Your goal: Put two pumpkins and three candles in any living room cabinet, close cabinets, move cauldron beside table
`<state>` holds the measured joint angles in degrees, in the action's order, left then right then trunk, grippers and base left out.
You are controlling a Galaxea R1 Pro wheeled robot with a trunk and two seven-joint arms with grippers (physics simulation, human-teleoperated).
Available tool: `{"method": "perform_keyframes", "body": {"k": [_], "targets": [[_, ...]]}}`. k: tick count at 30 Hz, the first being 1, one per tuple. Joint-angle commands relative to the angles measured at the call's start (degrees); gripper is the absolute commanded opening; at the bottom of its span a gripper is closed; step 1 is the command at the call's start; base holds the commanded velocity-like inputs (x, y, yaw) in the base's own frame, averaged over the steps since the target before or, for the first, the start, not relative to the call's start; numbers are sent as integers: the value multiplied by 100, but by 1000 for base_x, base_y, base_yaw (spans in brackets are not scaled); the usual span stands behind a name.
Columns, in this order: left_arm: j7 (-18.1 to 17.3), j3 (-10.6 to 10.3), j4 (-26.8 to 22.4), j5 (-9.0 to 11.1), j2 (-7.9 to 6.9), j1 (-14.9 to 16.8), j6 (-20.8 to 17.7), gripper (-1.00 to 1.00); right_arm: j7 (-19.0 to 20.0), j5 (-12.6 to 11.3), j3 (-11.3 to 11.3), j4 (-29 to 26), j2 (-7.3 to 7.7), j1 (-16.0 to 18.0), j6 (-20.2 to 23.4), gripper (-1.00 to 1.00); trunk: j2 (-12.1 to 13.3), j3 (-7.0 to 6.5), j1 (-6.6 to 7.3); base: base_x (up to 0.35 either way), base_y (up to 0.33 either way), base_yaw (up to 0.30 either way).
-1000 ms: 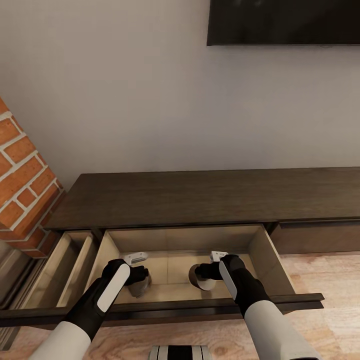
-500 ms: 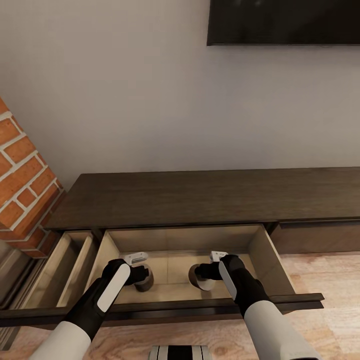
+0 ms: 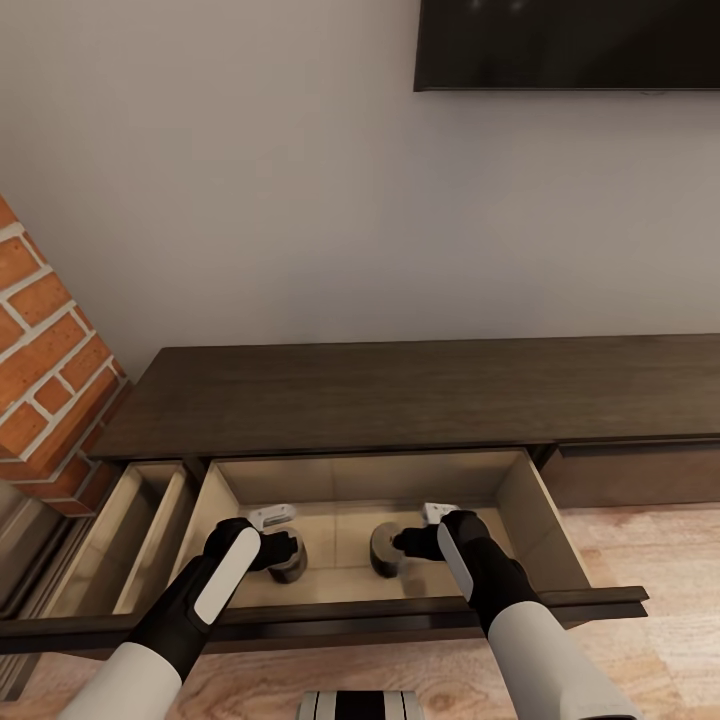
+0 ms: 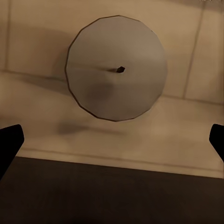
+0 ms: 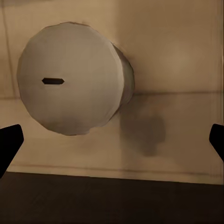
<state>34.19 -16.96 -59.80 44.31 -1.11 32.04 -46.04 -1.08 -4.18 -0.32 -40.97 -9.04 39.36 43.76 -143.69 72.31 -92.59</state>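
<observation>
- We find the cabinet (image 3: 420,395) standing against the pale wall, its wide middle drawer (image 3: 535,520) pulled out and showing a pale beige interior.
- A narrower drawer (image 3: 140,530) at the left end of the unit is also pulled out, next to a brick column (image 3: 45,380).
- Both arms reach down into the middle drawer from above its dark front rail (image 3: 400,612).
- The left gripper (image 3: 288,550) hangs over one candle (image 3: 290,568), which rests on the drawer floor directly beneath it.
- In the left wrist view that candle (image 4: 116,67) appears as a round cream-grey face with a small dark wick mark at its centre. The two dark fingertips (image 4: 9,144) sit wide apart at the frame edges, touching nothing, so we record the left jaws as spread and empty.
- The right gripper (image 3: 400,545) is just beside a second candle (image 3: 385,550), which lies on the drawer floor.
- In the right wrist view this candle (image 5: 70,79) is tilted, with both its flat end and part of its side wall visible. The fingertips (image 5: 10,142) are likewise far apart and clear of it: right jaws spread, nothing held.
- The two candles lie apart from each other in the same drawer.
- A dark screen (image 3: 565,45) is mounted on the wall above the unit.
</observation>
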Motion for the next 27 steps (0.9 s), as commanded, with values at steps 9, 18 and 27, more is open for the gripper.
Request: {"method": "perform_keyframes", "body": {"k": [9, 18, 27], "targets": [[54, -27, 2, 60, -3, 4, -9, 100, -76, -82, -3, -7, -1, 1, 10, 100, 5, -106, 14, 0, 0, 0], [45, -21, -4, 74, -3, 4, -18, 100, -35, -196, -3, -14, -1, 5, 15, 100, 17, -306, 37, 0, 0, 0], [46, -18, -12, 77, -10, 5, -95, 100, 62, -404, 3, -75, 8, 10, 18, 100, 29, -505, 60, 0, 0, 0]]}}
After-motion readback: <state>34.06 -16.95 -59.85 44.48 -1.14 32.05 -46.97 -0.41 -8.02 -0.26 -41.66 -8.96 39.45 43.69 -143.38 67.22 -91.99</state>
